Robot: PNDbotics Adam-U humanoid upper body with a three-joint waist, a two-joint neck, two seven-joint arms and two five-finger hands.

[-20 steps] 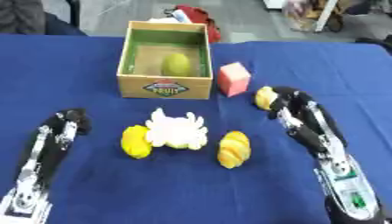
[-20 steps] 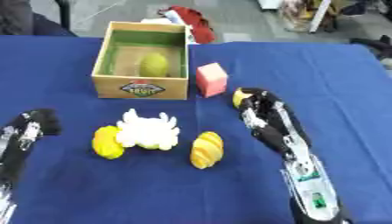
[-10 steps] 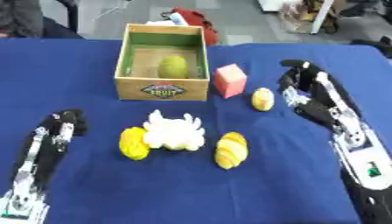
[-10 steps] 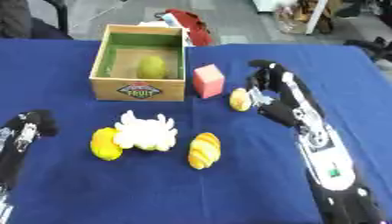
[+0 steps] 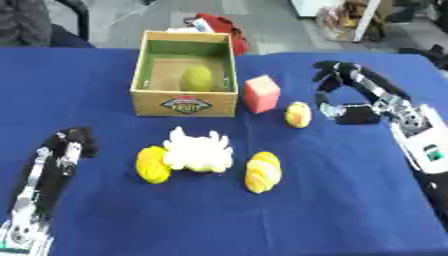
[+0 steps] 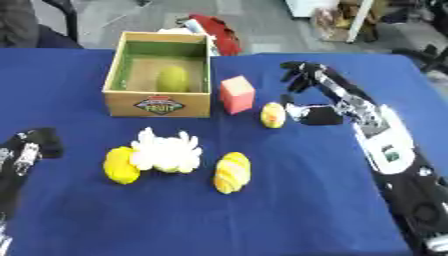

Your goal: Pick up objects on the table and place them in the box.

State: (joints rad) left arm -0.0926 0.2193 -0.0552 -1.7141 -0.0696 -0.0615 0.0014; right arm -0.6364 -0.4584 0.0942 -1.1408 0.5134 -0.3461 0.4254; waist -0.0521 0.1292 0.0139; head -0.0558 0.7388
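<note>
Green-lined box point(image 5: 140, 65) holds one yellow-green fruit point(image 5: 196, 78).

Even, bright overhead light fills both views, with no glare on the blue tablecloth point(image 5: 332, 200). Shadows are faint and short, pooling just beneath the objects. Everything is softly blurred, worst towards twelve o'clock, where the floor beyond the table smears.

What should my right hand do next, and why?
Probably ease the right hand left toward the small yellow object and close the fingers round it. That object lies nearest the hand, just left of it and beside the pink block, and the hand is open and holds nothing. The box so far holds only one green item.
</note>
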